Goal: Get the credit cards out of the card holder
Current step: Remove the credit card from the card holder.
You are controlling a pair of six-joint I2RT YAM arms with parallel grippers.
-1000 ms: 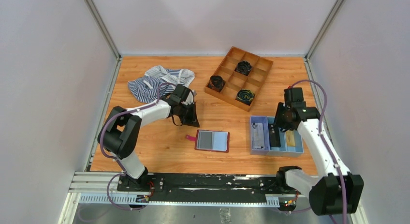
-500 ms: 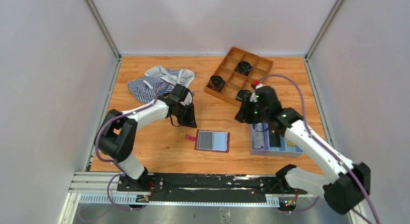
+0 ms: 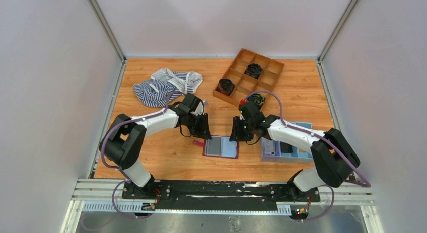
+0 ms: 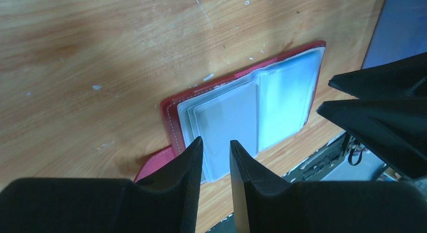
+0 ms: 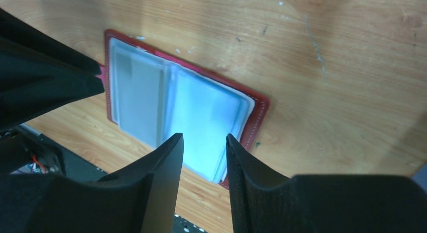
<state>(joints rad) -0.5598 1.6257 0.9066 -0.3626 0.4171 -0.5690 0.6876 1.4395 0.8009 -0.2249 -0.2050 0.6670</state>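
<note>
Top external: right hand [image 3: 238, 136] now opposite left hand [image 3: 203, 132] over card holder [image 3: 221, 146], both slightly parted, empty.

Glossy, perhaps plastic-sleeved card holder [image 4: 282, 92]

striped cloth [image 3: 151, 89], wooden compartment tray [image 3: 269, 78], black coils [image 3: 253, 70], light-blue tray [image 3: 274, 157]

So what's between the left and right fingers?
Only the open card holder, lying flat on the table. The left wrist view shows it best: left fingers at one end, right fingers at the other.
</note>
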